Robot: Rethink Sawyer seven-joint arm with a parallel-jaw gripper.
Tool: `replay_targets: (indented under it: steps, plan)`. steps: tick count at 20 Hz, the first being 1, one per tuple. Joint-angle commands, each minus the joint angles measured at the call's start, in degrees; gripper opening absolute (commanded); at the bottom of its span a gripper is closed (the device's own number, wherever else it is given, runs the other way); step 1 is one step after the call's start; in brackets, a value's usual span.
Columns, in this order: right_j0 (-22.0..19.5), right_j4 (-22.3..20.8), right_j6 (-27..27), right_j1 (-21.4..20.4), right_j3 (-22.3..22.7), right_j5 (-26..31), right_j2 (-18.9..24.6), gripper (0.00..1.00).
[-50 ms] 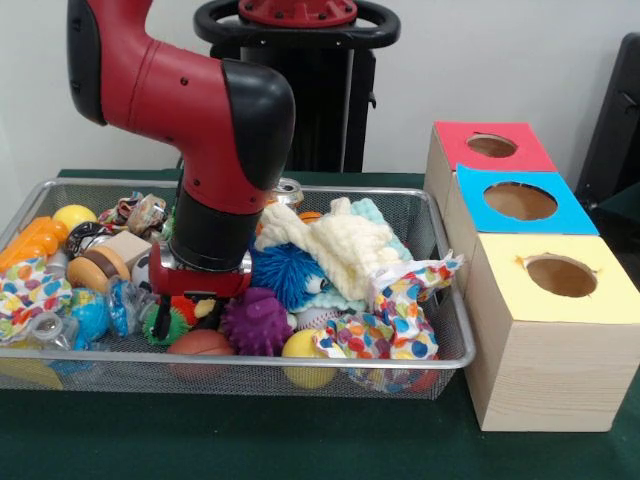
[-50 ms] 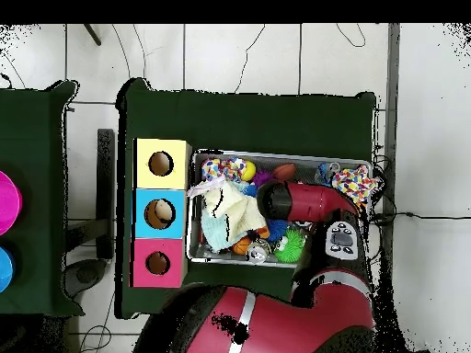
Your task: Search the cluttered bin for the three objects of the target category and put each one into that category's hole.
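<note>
Nearest the front camera: yellow-topped wooden box (image 1: 553, 335), round hole in top, set on green table (image 1: 250, 440). Behind it, blue-topped box (image 1: 515, 205), then red-topped box (image 1: 488, 148), each w/ a round hole; all 3 touching in a row just beside the wire mesh bin (image 1: 240, 372). In overhead view something pale is seen inside the blue box's hole; what it is can't be told.

Bin is packed: purple spiky ball (image 1: 256, 322) and yellow ball (image 1: 304, 345) at near wall, polka-dot cloth (image 1: 395, 320) at near corner by the boxes, blue fuzzy ball (image 1: 285, 275) mid-bin, cream knitted cloth (image 1: 335, 240) draped over it, orange toy (image 1: 35, 243) at the opposite end.

Arm (image 1: 190, 95) is lowered into mid-bin; gripper (image 1: 196, 300) is sunk among toys beside the purple ball, a black finger showing, open; whether it holds anything can't be told.

No brand, label or legible writing is made out on any item. Target category isn't marked anywhere visible.
</note>
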Motion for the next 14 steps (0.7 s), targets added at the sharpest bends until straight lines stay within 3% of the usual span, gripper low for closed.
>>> replay_targets:
  steps: [1,7,9,11,14]
  plan:
    - [-2.28,4.52,6.52,5.12,3.55,11.16,9.40,1.00]
    - [-1.09,7.06,7.58,5.69,2.08,13.92,8.40,1.00]
    - [0.12,8.59,11.48,5.19,3.06,11.98,6.67,1.00]
    - [1.89,9.20,15.79,4.24,5.15,6.34,4.50,1.00]
    - [2.32,8.67,14.62,3.35,6.92,3.60,4.76,1.00]
